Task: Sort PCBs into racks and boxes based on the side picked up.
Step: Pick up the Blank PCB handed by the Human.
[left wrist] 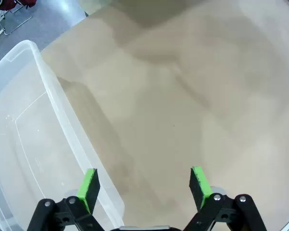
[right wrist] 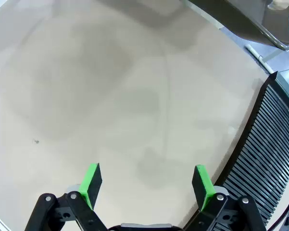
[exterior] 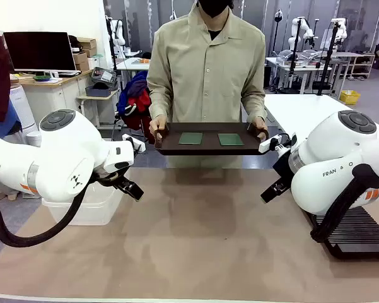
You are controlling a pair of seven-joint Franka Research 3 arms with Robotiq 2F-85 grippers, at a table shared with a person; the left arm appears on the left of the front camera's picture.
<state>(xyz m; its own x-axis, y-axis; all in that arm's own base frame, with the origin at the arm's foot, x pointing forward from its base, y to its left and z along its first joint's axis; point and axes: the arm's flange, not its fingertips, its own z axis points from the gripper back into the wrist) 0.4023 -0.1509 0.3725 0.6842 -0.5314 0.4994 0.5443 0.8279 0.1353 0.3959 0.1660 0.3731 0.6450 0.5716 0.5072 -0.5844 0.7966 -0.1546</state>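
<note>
Two dull green PCBs [exterior: 190, 137] [exterior: 230, 139] lie flat on a dark brown tray [exterior: 208, 148] that a person holds in both hands at the far side of the table. The black ribbed rack [exterior: 359, 228] [right wrist: 267, 163] lies at the right, beside the right arm. A clear plastic box [exterior: 82, 208] [left wrist: 24, 144] stands at the left, below the left arm. My left gripper [left wrist: 143, 185] hovers open over bare table next to the box's rim. My right gripper [right wrist: 146, 183] is open above the table, just left of the rack. Neither holds anything.
The tan table surface [exterior: 195, 240] stretches between the arms. The tray's underside [right wrist: 240, 21] shows at the top of the right wrist view. Desks, a monitor and other equipment stand behind the person.
</note>
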